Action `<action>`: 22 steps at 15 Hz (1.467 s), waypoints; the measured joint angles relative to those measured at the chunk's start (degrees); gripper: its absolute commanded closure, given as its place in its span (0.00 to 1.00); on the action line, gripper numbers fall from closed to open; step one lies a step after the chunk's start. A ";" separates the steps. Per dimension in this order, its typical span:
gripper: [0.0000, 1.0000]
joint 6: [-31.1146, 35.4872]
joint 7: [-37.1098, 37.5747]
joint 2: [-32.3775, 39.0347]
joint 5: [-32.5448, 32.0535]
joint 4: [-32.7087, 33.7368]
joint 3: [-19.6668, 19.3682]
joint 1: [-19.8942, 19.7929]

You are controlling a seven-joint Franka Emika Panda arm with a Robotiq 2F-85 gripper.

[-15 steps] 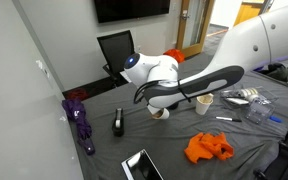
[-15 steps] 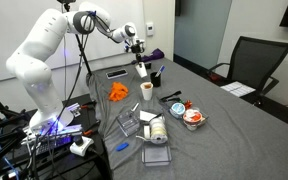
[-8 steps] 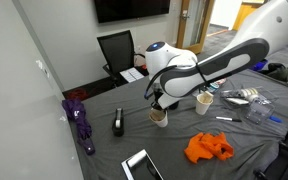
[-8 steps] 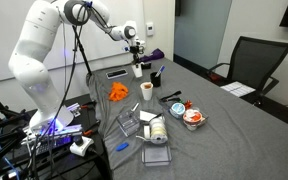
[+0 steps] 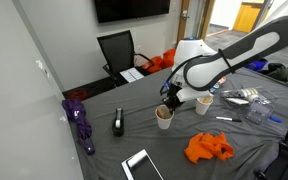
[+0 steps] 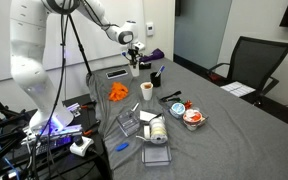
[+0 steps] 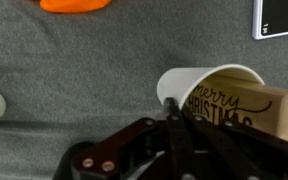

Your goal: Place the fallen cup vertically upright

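Note:
The fallen cup is a white paper cup. It now stands about upright at the grey table's middle, also seen in the other exterior view. My gripper reaches down from above and is shut on the cup's rim; it also shows in an exterior view. In the wrist view the cup holds a tan block with "merry Christmas" lettering, and my fingers pinch its wall near the rim. I cannot tell whether its base touches the table.
A white cup stands close beside it. A small black cup, an orange cloth, a tablet, a black holder, a purple object and plastic containers lie around.
My arm moved a little sideways with the cup in my grip. The cup went from tilted to about upright and rose slightly.

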 measured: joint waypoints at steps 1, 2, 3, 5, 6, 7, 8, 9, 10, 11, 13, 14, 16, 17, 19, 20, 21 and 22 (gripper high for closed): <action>0.99 2.52 -1.74 -0.93 2.22 -2.45 0.15 -0.80; 0.99 4.82 -3.93 -1.87 4.64 -4.88 0.42 -1.69; 0.97 6.53 -6.03 -2.60 6.53 -6.84 0.72 -2.53; 0.97 6.79 -6.48 -2.89 6.69 -7.60 0.60 -2.85; 0.97 6.79 -6.39 -2.81 6.69 -7.41 0.61 -2.71; 0.97 6.79 -6.27 -2.80 6.69 -7.33 0.62 -2.54; 0.97 6.79 -6.24 -2.80 6.69 -7.29 0.62 -2.46; 0.97 6.79 -6.23 -2.80 6.69 -7.27 0.62 -2.41; 0.97 6.79 -6.23 -2.80 6.69 -7.26 0.62 -2.38; 0.97 6.79 -6.23 -2.80 6.69 -7.26 0.62 -2.38; 0.99 6.79 -6.23 -2.80 6.69 -7.25 0.62 -2.38; 0.99 6.79 -6.23 -2.80 6.69 -7.25 0.62 -2.38; 0.99 6.83 -6.59 -2.82 7.14 -7.27 0.66 -2.54; 0.99 6.84 -7.21 -2.91 7.84 -7.32 0.76 -2.84; 0.99 6.84 -9.51 -3.25 9.36 -7.62 0.92 -3.84; 0.99 6.84 -10.76 -3.35 9.94 -7.83 0.92 -4.52; 0.99 6.84 -12.03 -3.37 10.64 -8.08 0.93 -5.34; 0.99 6.83 -13.28 -3.38 11.34 -8.36 0.92 -6.22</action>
